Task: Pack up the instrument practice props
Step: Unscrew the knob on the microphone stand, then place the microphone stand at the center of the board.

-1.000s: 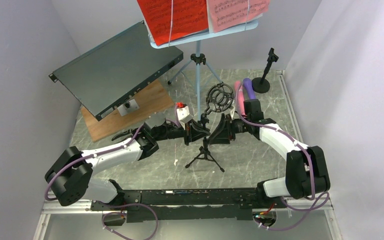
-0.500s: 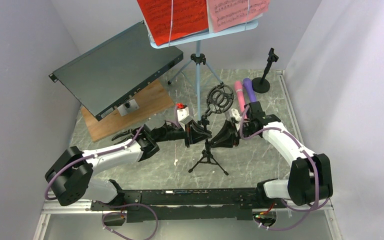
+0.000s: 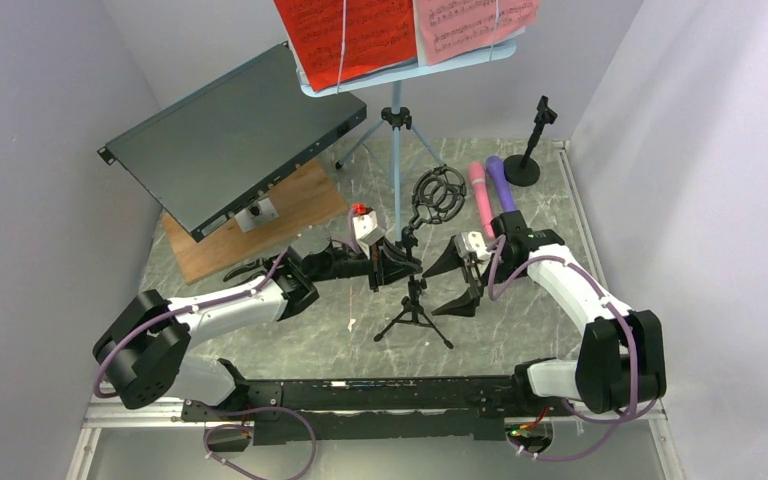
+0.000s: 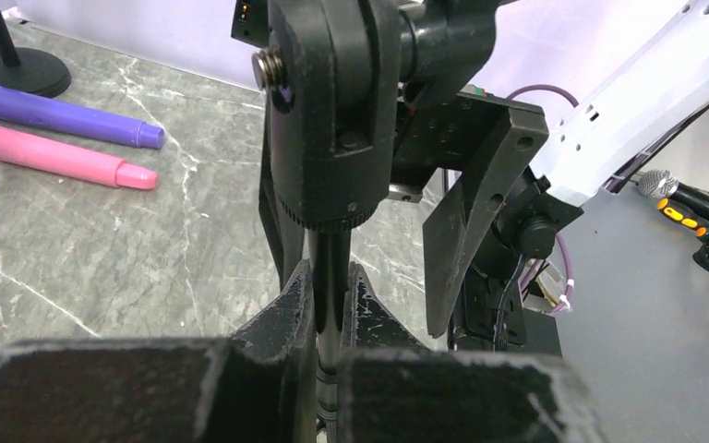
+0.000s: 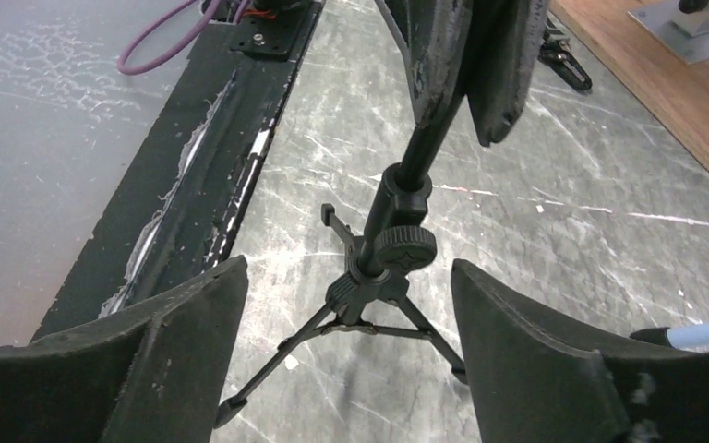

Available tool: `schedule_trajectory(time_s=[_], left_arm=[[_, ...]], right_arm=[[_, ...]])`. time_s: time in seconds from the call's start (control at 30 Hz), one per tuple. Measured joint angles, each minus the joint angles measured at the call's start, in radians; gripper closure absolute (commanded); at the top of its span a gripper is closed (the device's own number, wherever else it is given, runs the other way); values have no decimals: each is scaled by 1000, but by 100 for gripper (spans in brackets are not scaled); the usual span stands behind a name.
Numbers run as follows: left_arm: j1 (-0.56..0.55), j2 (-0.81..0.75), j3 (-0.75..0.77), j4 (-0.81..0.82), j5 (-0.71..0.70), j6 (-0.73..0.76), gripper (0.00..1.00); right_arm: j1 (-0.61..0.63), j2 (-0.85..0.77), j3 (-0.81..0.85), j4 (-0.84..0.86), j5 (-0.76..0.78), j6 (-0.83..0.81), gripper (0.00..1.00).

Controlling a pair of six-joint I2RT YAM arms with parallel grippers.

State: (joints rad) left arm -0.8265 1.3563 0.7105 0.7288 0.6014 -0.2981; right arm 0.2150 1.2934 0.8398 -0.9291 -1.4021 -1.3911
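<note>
Far left, dark flat metal box (image 3: 230,140) lay tilted, its near edge on a wooden board (image 3: 290,200); black pliers (image 3: 243,270) on the marbled table (image 3: 520,330) just beside the left forearm.

Left gripper (image 3: 392,268) reached in from the left, fingers (image 4: 297,300) pinched tight on the thin shaft of the tripod mic support (image 3: 415,310); support stood upright at table centre, legs spread, ring-shaped cradle (image 3: 440,195) above the grip.

Behind it, music rack (image 3: 396,130), light blue, on its own tripod; red page (image 3: 345,35) and pink page (image 3: 475,25) side by side on the rack; staves of printed notes visible, too small to read.

Right gripper (image 3: 457,280) just right of the support, jaws spread wide, touching nothing; in the wrist view the shaft and knurled collar showed between the two fingers (image 5: 185,323), apart from both.

Further back, pink microphone (image 3: 480,190) and purple microphone (image 3: 500,183) lay flat, side by side; round-base mic support (image 3: 530,150) upright near the right wall, beside the purple one.
</note>
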Motion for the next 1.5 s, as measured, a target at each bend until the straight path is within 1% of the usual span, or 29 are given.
schedule_trajectory(time_s=[0.17, 0.33, 0.5, 0.83, 1.0, 1.1, 1.23, 1.37, 1.5], left_arm=[[0, -6, 0, -42, -5, 50, 100], [0, -41, 0, -103, -34, 123, 100], [0, -54, 0, -105, -73, 181, 100], [-22, -36, -31, -87, -139, 274, 100], [-40, -37, -46, -72, -161, 304, 86], [-45, -47, -64, -50, -170, 308, 71], [-47, -66, -98, -50, -183, 312, 55], [-48, -96, -127, -83, -204, 306, 39], [-47, -164, -154, -129, -219, 304, 29]], right_arm=[[-47, -6, 0, -26, 10, 7, 10], [-125, -15, 15, -48, 14, 26, 9], [-181, -21, 24, -48, 18, 58, 9], [-195, -24, 24, -38, 41, 107, 8], [-195, -24, 24, -33, 43, 118, 8], [-195, -24, 24, -30, 45, 121, 8], [-195, -24, 24, -27, 51, 128, 8], [-195, -24, 24, -26, 55, 134, 8], [-195, -24, 24, -25, 60, 138, 8]])
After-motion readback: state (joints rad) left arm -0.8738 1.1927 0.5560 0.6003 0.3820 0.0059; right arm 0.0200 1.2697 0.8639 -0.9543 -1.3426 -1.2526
